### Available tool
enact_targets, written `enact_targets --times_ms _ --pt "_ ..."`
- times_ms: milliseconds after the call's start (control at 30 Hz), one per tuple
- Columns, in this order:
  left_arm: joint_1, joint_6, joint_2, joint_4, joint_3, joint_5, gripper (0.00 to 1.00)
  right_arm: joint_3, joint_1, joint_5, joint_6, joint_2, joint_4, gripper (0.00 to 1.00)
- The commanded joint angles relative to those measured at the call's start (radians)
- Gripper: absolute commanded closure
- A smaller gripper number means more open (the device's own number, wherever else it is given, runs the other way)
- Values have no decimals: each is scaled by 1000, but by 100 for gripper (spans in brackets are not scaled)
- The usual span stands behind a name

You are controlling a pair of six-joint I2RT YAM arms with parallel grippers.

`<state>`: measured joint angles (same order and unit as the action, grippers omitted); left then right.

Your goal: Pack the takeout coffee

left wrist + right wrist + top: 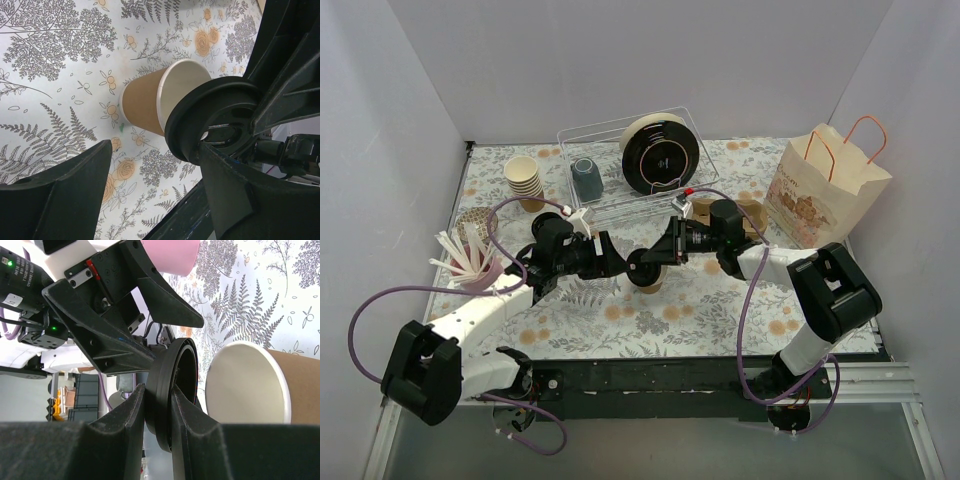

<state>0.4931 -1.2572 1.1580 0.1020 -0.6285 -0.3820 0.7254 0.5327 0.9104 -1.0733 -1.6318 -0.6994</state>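
My right gripper [156, 405] pinches the light, stiff lid [182, 360] edgewise at frame centre, my left gripper [156, 147] gapes empty; I judge the thin cup [142, 102] easily dented, best held low.

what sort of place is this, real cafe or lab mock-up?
Probably a lab cell staged as a takeout counter: plain white panel walls box in a floral-print tablecloth, with a stack of lidless cream paper cups and a cream paper carrier bag with orange handles.
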Motion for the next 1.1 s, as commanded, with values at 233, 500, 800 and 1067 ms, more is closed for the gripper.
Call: enact_targets --times_ms 233,500,800,1067 --pt "12 2 35 -25 -23 -5 31 28 -22 41 -1 -11 -46 79" --pt "18 5 55 -28 -31 0 31 25 -27 53 -10 -25 -64 78" --pt "21 7 68 -33 -30 6 31 16 -31 61 -36 -45 -107 74" --pt "25 2 86 -44 -36 3 31 11 -57 62 -17 -31 -78 67"
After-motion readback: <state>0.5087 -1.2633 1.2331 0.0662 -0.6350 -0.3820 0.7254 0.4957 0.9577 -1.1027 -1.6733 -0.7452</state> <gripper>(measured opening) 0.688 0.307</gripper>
